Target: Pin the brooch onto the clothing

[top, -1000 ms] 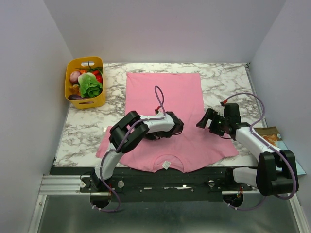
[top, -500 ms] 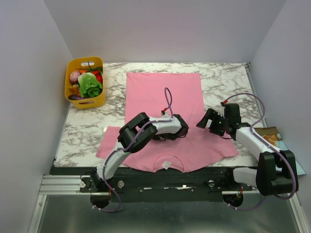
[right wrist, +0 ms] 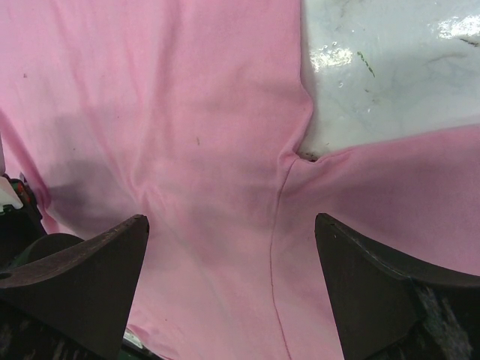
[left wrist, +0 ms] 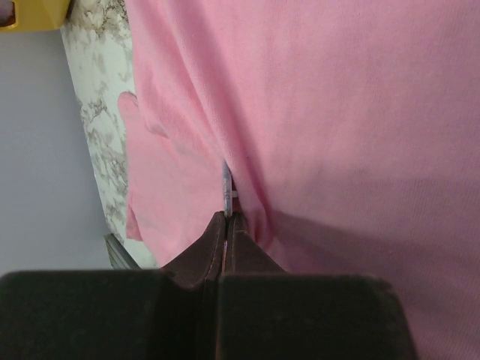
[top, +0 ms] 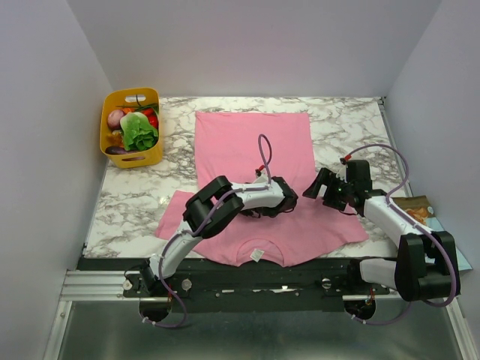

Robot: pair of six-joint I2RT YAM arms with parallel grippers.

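The clothing (top: pixel 255 142), a pink T-shirt with a white label (top: pixel 256 255) at the near neckline, lies flat on the marble table (top: pixel 345 120). My left gripper (top: pixel 289 201) lies low on its middle, shut on the brooch (left wrist: pixel 226 186). Edge-on, the brooch is a thin grey sliver sticking out of the fingertips against a small fold of pink cloth (left wrist: pixel 337 112). My left gripper (left wrist: pixel 227 219) shows no gap between its jaws. My right gripper (top: pixel 319 187) hovers open over the shirt's right side; in its own view my right gripper (right wrist: pixel 231 225) frames the sleeve seam (right wrist: pixel 281 195) with nothing between the fingers.
A yellow basket (top: pixel 131 127) of vegetables stands at the table's far left corner. A printed packet (top: pixel 416 210) lies off the right edge. Grey walls close in on both sides and at the back.
My left gripper has slid to the right across the shirt, still shut, and the shirt's left sleeve has drawn slightly rightward with it. The right arm has barely moved.
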